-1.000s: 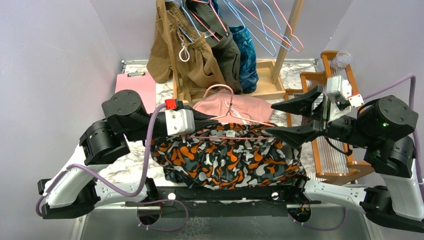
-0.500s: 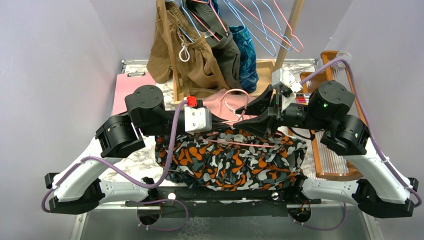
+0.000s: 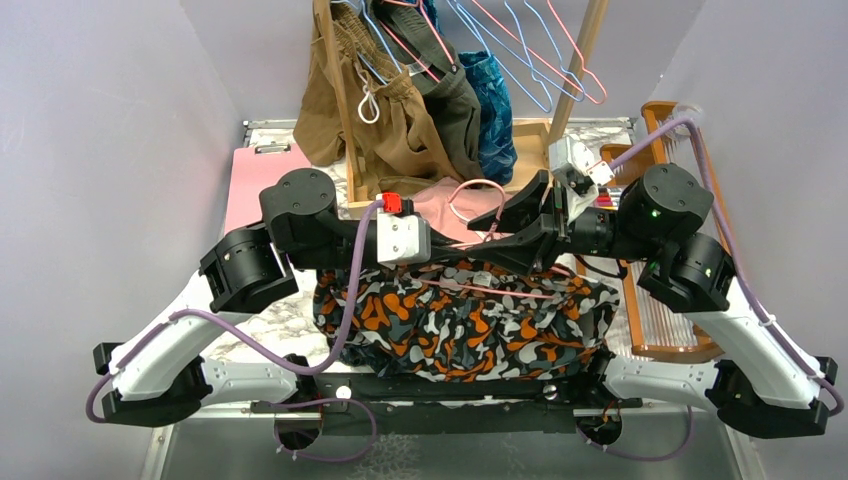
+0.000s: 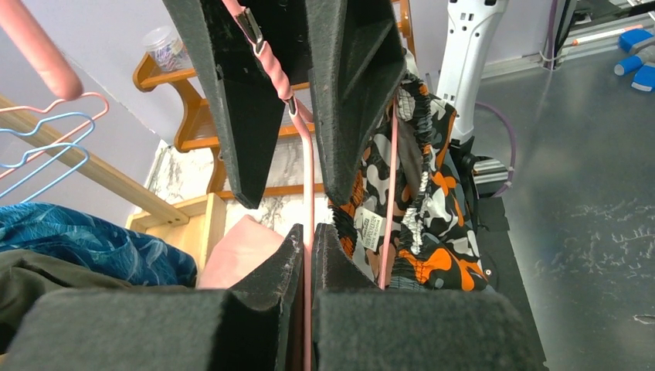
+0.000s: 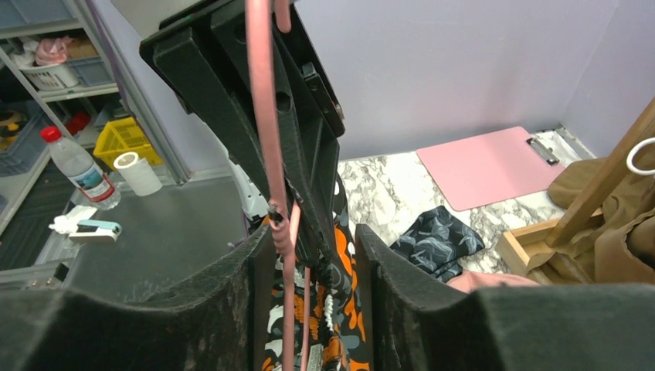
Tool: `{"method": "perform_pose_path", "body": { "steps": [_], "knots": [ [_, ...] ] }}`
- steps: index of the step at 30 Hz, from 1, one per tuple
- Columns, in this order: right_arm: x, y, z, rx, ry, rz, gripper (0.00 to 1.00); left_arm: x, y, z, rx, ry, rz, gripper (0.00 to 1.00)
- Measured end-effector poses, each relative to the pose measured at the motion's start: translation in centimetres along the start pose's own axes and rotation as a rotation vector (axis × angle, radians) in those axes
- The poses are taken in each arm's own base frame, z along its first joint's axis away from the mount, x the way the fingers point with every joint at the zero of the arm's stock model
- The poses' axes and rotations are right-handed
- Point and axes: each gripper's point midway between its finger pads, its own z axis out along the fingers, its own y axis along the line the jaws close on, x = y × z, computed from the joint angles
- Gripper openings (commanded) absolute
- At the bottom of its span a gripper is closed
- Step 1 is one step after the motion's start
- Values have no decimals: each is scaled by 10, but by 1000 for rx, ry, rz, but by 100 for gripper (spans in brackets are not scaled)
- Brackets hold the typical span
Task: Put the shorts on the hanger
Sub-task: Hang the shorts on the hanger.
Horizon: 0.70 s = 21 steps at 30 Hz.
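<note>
Two grippers on one skinny wire here. The left gripper (image 4: 307, 236) is pinched tight on the pink hanger (image 4: 309, 185), on the straight bit below the hook. The right gripper (image 5: 313, 236) faces it with fingers spread. The wire runs through the gap and doesn't seem to touch either pad.

The shorts (image 3: 450, 325) hang from the hanger between the two arms, clear of the table. The bottom bar runs across them near the waistband, and in the left wrist view the elastic and label hang just beside the wire. I honestly can't tell how the fabric is held on the hanger.

My read is that this is late in the job. The hanger is held and the right arm is lining up a second grip or a handoff. Next it needs to close square on that thin wire without nudging it, since wire like this twists easily in a pinch. Then a gentle move would show whether the shorts stay on.

Clutter-wise:
- The dusty-pink shorts (image 3: 440, 205) lie right behind the hook and could snag it.
- The wooden rack (image 3: 578, 60), with a brown garment (image 3: 390, 130) and light-blue hangers (image 3: 520, 50), crowds the back.
- A wooden frame (image 3: 660, 300) sits close to the right arm.
- The navy leaf-print shorts (image 5: 436, 239) and pink clipboard (image 3: 262, 175) are off to the side and look harmless.
</note>
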Motion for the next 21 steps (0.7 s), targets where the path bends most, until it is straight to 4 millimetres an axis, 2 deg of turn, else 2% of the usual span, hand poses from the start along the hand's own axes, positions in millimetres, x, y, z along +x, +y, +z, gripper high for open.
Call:
{"method": "perform_pose_path", "body": {
  "steps": [2,3,7,9,11,12,15,16,18,21],
  "knots": [
    [0,1,1,-8,-5,5,48,2,0,1,2,5,-3,0],
    [-1,2,1,-12,-9,5,44,3,0,2,2,7,-3,0],
    [-1,4,3,-26,-14,12,22,3,0,2,3,9,-4,0],
    [0,4,4,-30,-11,16,6,3,0,2,3,8,-4,0],
    [1,5,5,-41,-6,21,1,4,1,2,-3,11,-4,0],
    [2,5,6,-42,-4,22,1,4,1,2,-3,13,-5,5],
    [1,5,5,-37,-7,19,1,4,2,2,-6,11,-1,48],
    [1,4,4,-30,-7,18,1,3,2,2,-9,7,2,58],
    [3,2,0,-9,-8,13,1,1,3,0,-22,-5,5,65],
    [1,1,-7,16,-13,4,1,2,2,-10,-51,-10,5,65]
  ]
}}
